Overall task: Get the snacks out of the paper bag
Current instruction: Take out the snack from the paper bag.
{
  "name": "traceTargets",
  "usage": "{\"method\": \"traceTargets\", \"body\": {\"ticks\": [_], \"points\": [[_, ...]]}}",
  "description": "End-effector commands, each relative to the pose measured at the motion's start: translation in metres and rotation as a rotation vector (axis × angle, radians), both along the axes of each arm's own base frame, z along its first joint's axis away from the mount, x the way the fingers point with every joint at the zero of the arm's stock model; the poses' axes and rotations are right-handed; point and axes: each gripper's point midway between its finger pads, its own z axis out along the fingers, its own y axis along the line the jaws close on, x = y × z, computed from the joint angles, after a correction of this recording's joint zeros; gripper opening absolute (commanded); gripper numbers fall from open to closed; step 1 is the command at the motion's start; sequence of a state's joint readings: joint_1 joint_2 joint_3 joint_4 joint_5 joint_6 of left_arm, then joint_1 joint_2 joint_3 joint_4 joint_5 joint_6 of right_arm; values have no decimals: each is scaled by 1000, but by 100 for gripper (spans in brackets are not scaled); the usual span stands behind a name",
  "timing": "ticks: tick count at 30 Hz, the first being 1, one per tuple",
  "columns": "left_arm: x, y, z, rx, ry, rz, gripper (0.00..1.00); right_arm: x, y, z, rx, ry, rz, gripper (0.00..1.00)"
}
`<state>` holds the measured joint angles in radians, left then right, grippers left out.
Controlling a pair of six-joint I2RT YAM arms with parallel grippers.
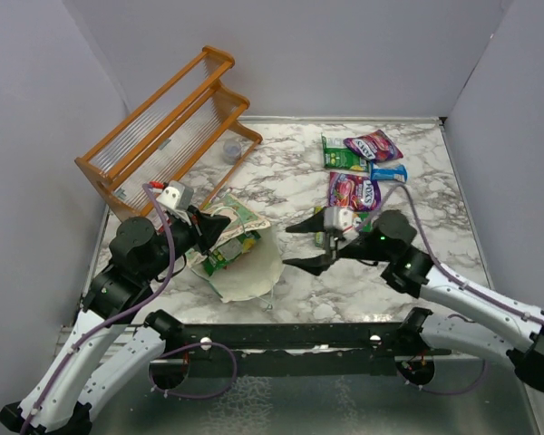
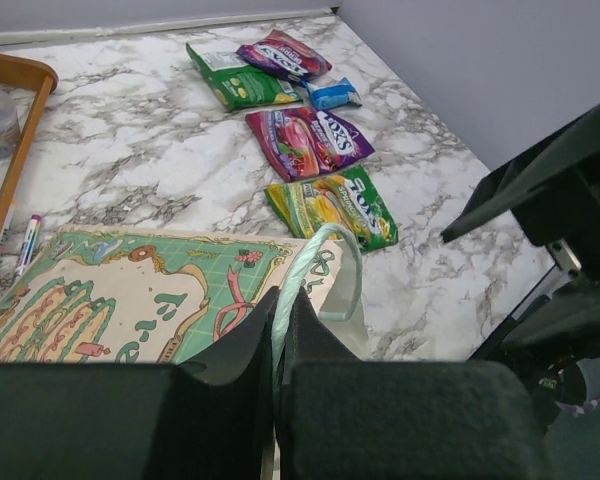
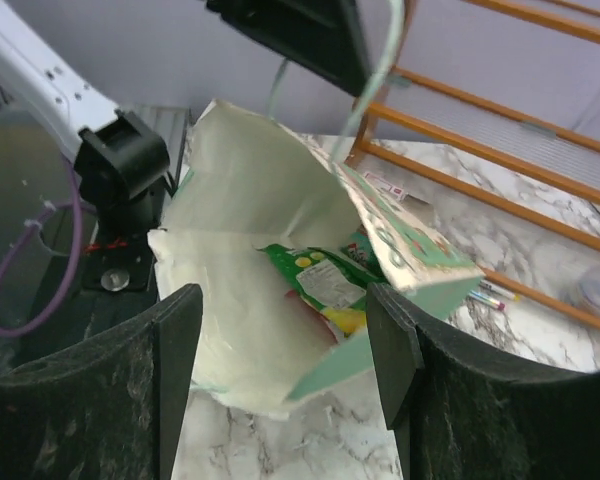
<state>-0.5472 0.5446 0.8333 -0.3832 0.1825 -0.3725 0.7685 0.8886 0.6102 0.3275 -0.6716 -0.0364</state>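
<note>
From above, the paper bag (image 1: 249, 272) lies on its side, lower left of centre on the counter (image 1: 290, 172). Its mouth gapes toward the right hand (image 1: 295, 246), which is spread wide and holds nothing. Five snacks (image 1: 354, 190) lie at right.

The left wrist view shows the left hand (image 2: 280, 312) pinched shut on the bag's pale string handle (image 2: 325, 250); two snacks read "FOX'S".

In the right wrist view a green packet (image 3: 325, 285) sits inside the bag, its label seemingly too small to read.
</note>
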Motion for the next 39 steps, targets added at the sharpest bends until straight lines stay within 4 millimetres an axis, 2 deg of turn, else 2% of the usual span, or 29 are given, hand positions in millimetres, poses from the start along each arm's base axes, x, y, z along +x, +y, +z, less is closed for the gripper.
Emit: {"method": "traceTargets", "body": {"ticks": [1,4,9,13,18,22,28,32,37,39], "points": [[1,2,7,-12,-9,16,0,-3,41,-41,-245,-227,-57,66],[1,3,7,-11,-6,22,0,-22,68,-62,-378,-362,-28,67],[1,6,6,-2,-5,32,0,-34,96,-74,-483,-594,-1,66],[1,7,6,-1,-9,38,0,-22,108,-82,-529,-726,-23,65],[0,7,6,-2,-10,35,0,6,120,-106,-636,-856,-53,68],[0,7,7,-3,-13,33,0,25,127,-118,-665,-847,-9,67],[-2,8,8,-6,-20,32,0,38,142,-125,-670,-876,38,67],[-3,8,10,-10,-25,31,0,41,151,-140,-701,-869,89,62],[-4,9,12,-12,-30,29,0,45,154,-161,-758,-870,117,61],[-5,9,12,-13,-32,29,0,56,149,-170,-792,-859,104,61]]}}
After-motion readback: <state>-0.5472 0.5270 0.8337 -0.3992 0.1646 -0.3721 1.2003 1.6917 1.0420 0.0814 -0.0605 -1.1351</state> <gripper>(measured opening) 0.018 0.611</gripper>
